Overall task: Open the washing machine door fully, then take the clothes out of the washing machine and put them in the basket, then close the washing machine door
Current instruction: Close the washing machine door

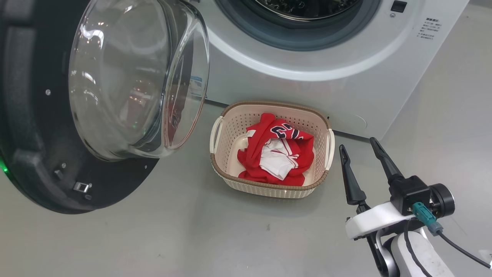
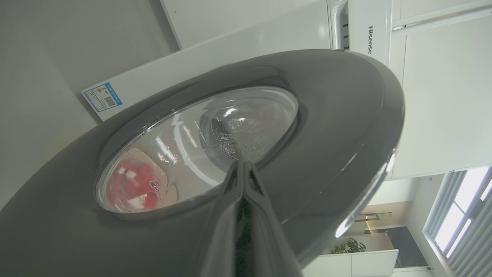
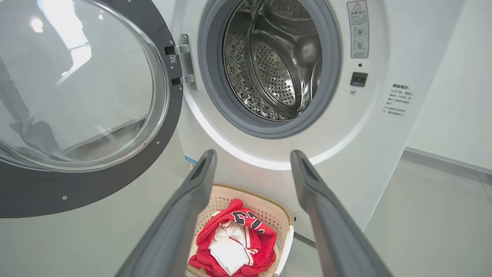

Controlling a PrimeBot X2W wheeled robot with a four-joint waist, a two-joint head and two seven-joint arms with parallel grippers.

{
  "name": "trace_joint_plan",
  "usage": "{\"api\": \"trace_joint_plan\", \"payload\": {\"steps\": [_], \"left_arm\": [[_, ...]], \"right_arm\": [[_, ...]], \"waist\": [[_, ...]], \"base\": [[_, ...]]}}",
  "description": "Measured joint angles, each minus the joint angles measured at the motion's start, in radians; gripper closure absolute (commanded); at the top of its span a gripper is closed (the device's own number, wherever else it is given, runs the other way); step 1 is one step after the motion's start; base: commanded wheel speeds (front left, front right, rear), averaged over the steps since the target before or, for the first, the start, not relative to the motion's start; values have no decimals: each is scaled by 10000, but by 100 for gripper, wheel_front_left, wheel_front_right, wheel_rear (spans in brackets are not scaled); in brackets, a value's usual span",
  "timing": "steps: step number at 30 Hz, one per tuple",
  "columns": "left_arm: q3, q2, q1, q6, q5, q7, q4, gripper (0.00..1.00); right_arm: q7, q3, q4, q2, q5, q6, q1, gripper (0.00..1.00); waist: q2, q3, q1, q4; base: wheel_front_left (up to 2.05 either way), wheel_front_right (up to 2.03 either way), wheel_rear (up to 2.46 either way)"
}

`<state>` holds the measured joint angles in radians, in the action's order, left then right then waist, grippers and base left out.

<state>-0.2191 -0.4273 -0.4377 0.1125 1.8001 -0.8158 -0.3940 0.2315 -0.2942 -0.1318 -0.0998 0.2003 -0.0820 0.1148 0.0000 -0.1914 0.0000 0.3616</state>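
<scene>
In your head view the clothes (image 1: 278, 152) lay in the basket (image 1: 265, 189), the door (image 1: 30, 134) wide open, the right gripper (image 1: 357, 144) spread empty nearby; your left wrist view had the left gripper (image 2: 243, 169) pinched shut, empty, at the door's outer face; your right wrist view's drum (image 3: 276, 73) looked bare, so only closing remained.

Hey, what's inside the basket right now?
The clothes, a crumpled red jersey with white panels and dark lettering, lie inside the basket. They cover most of its floor, so anything underneath them can't be seen.

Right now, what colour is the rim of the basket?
The basket rim is brown, woven-look; clearest in the head view.
</scene>
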Motion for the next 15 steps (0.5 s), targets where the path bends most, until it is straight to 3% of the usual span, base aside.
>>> {"api": "trace_joint_plan", "payload": {"steps": [15], "left_arm": [[171,351,749,77,512,-1081,1361,100]], "right_arm": [[33,-88,2,88,13,0,1,0]], "waist": [[0,48,0,-501]], "base": [[0,0,0]]}}
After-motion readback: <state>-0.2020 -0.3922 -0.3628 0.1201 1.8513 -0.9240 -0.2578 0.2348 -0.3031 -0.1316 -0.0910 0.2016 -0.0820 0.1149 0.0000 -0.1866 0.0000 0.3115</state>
